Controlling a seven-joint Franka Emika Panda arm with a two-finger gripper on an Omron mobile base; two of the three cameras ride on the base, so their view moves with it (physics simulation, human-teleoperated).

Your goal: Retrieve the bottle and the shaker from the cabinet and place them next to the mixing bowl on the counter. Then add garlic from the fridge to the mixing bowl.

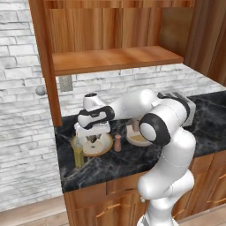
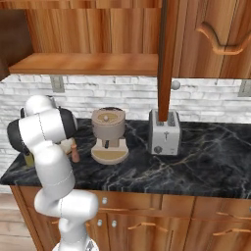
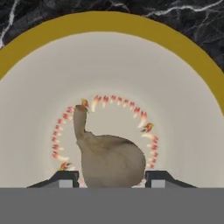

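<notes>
Hand view: garlic [image 3: 109, 159] is between the gripper's fingers, seen against the mixing bowl's pale floor ringed by a red-orange pattern, stem up-left. Gripper [image 3: 109, 180] straddles the bulb, finger tips [image 3: 65, 179] at its flanks; whether they pinch it or stand slightly clear, cannot tell.

Left base view: gripper [image 1: 92, 137] hangs over the bowl [image 1: 106, 148] on the black counter [image 1: 132, 163]. Bottle [image 1: 78, 152] stands just left of the bowl, shaker [image 1: 117, 143] just right.

Right base view adds the coffee machine [image 2: 109, 135] and toaster [image 2: 164, 132] further right; arm hides the bowl; shaker [image 2: 74, 153] visible.
</notes>
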